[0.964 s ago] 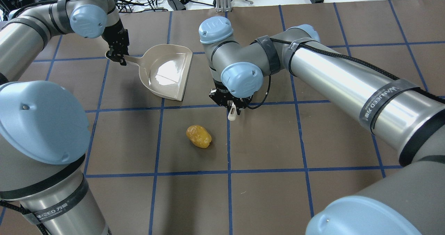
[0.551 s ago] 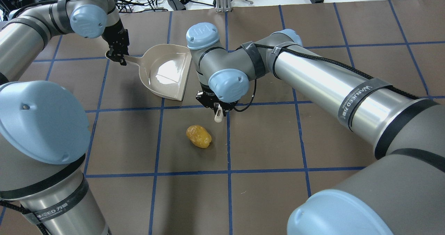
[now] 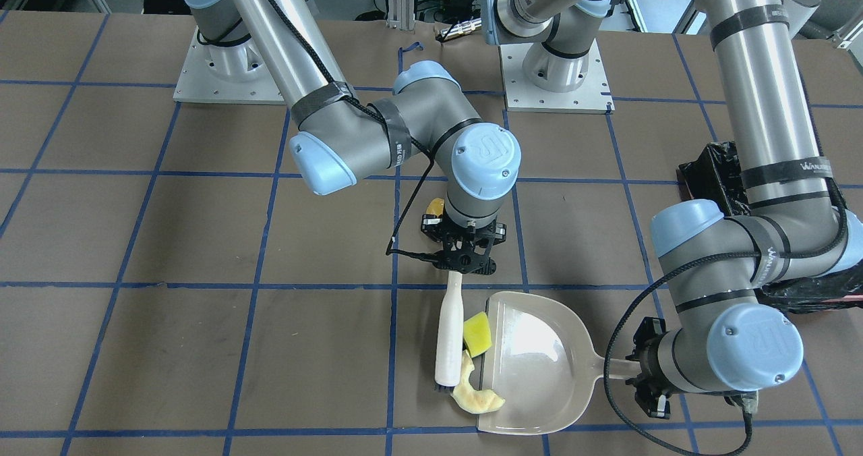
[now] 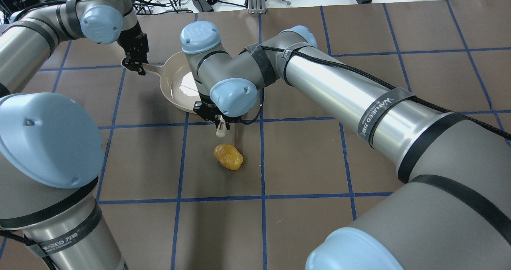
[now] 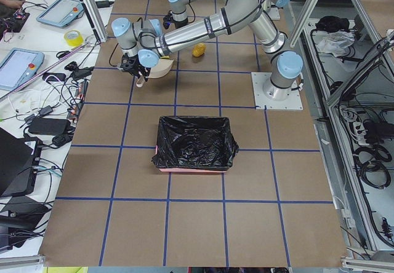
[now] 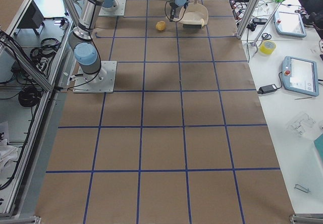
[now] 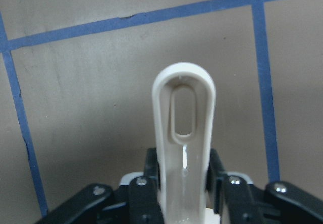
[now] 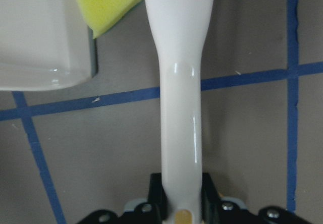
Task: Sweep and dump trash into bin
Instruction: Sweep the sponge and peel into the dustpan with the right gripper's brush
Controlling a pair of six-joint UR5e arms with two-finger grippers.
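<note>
My right gripper [image 3: 465, 262] is shut on the handle of a white brush [image 3: 447, 334], whose head lies against the open edge of the beige dustpan [image 3: 539, 361]. A yellow sponge piece [image 3: 477, 333] and a pale crescent piece [image 3: 475, 396] are pressed between the brush and the pan's lip. The golden-brown lump [image 4: 228, 157] rests on the table behind the right gripper [image 4: 217, 123], apart from it. My left gripper [image 4: 133, 62] is shut on the dustpan handle [image 7: 184, 118]. The black-lined bin [image 5: 194, 142] stands on the robot's left side, partly hidden by the left arm.
Brown paper with a blue tape grid covers the table [image 4: 311, 158]. The right arm's forearm [image 4: 351, 98] stretches low across the middle. Cables and tablets lie on the benches beyond the far edge [image 5: 55, 11].
The right arm has swung the brush leftward in the overhead view, up to the dustpan's open edge, and now covers part of the pan. The left gripper, dustpan and lump have stayed put.
</note>
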